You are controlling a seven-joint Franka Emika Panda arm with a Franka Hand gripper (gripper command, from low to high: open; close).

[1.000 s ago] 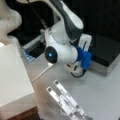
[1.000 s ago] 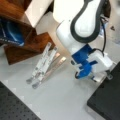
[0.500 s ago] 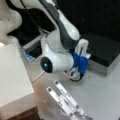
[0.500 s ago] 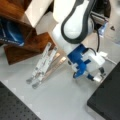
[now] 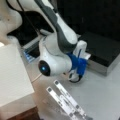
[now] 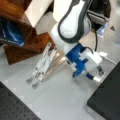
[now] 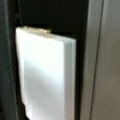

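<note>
A: While bent low over the grey table point(image 6: 57, 100), how posed?

B: Folded down hard, white elbow joint bulging up front, wrist tipped toward the tabletop. Blue bracket point(image 6: 77, 60) just behind the gripper point(image 6: 95, 74); same gripper tucked under the arm's bulk in a front view point(image 5: 74, 77).

A: And the fingers?

B: Dark, spread with a clear gap, tips held above the table near the black slab's point(image 6: 107, 100) edge. Pale patch right at the tips; cannot tell whether touched.

A: From the wrist?

B: Filled mostly by a white flat piece point(image 7: 45, 75), upright in the view, layered at its edge, dark behind it, grey surface along the right. No fingers showing there. Cannot tell whether the same as the pale patch.

A: Around it?

B: Metal strips point(image 6: 42, 67) lying crossed on the table, toward a front view's left, well apart from the gripper; seen again at a front view's bottom point(image 5: 66, 100). Wooden shelf point(image 6: 22, 50) beyond them, blue book point(image 6: 11, 32) inside. White box point(image 5: 12, 75) at a front view's left. Black cable point(image 6: 96, 42) looping down past the wrist.

A: In the way?

B: Only the black slab, just beside the fingertips
</note>
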